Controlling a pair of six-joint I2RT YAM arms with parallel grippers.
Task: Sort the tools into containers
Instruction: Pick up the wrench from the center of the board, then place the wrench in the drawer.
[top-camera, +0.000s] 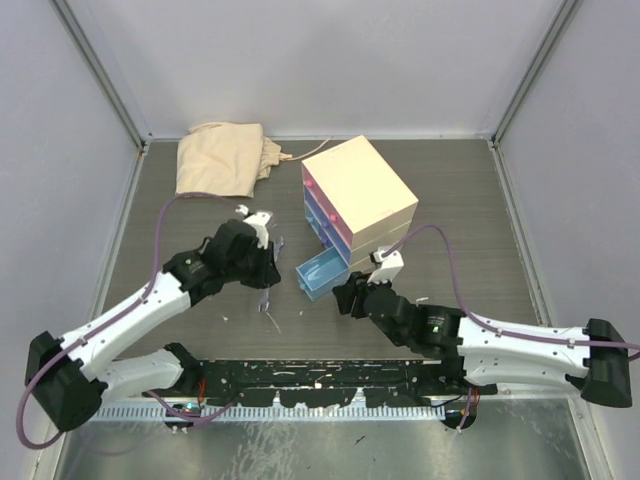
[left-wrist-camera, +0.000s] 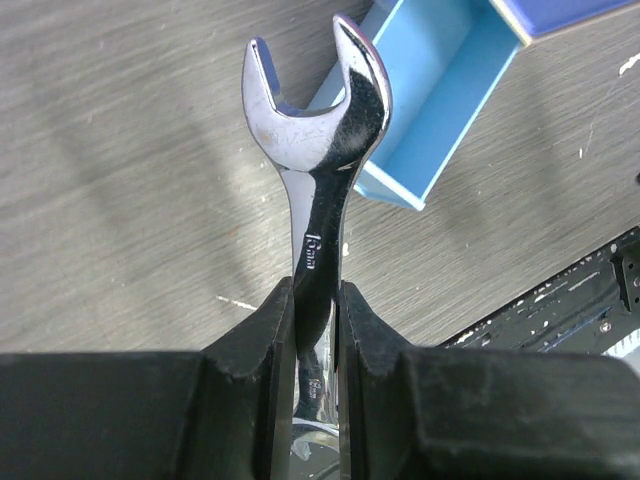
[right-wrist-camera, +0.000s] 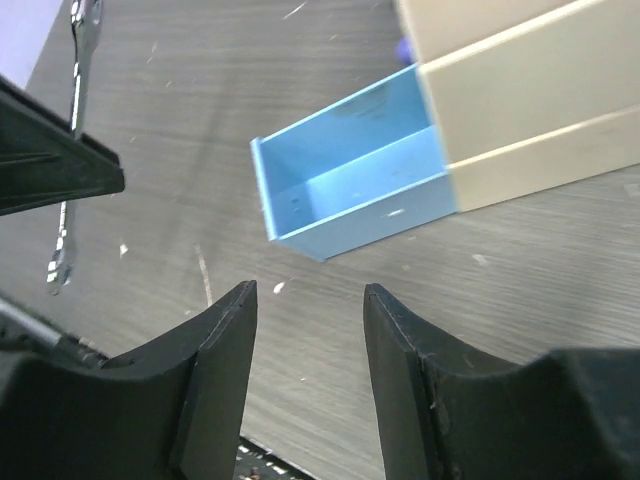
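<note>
My left gripper clamps a spanner; right gripper half-open, empty. Light-blue drawer stands out, bare. Sorting barely begun, I judge.

I am working in a robotics lab cell: blank pale walls on metal struts are boxing in a grey wood-grain table, with a black mounting rail running along its near edge and purple cables trailing above it.
</note>
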